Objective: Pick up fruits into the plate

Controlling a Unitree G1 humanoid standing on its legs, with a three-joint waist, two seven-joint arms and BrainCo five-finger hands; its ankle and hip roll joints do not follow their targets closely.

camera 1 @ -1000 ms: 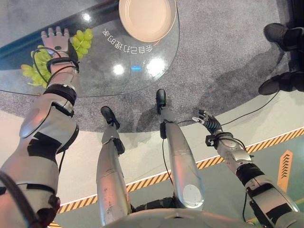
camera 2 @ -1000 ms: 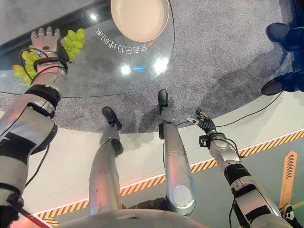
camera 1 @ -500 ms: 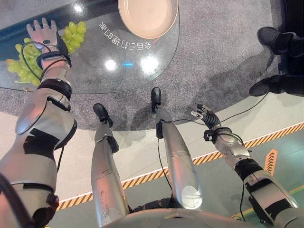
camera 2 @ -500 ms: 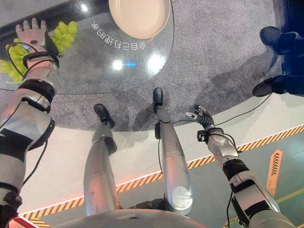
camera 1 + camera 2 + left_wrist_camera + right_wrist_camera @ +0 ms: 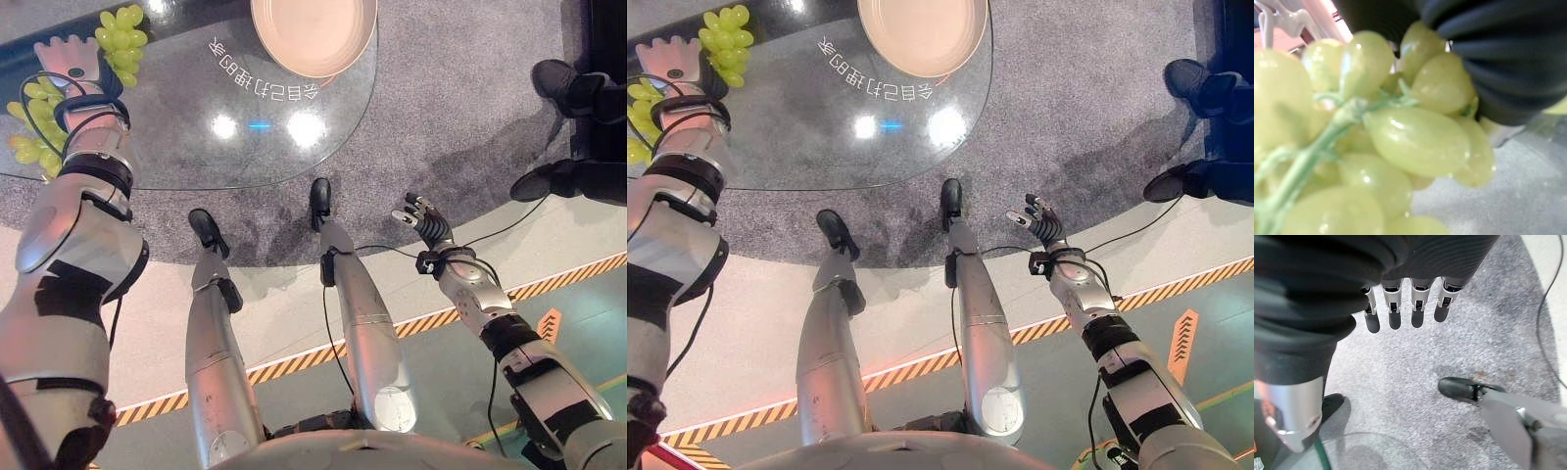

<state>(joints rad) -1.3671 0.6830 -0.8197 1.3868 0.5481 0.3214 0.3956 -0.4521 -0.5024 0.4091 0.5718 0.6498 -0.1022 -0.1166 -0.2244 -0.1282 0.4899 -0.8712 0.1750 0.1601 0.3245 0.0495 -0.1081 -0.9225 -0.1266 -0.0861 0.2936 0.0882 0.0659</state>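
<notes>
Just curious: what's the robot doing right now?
Left hand flat over grapes, grip unclear. Right hand open, idle over carpet. Plate empty. Nothing blocking.

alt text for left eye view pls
The left hand lies over green grapes on a glass table, with an empty plate farther along. The right hand hangs open over grey carpet.

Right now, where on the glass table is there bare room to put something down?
The glass table is bare between the grapes and the plate, and along its near edge. The plate's inside is bare too. It is crowded at the far left, where the left hand rests among the grapes.
</notes>
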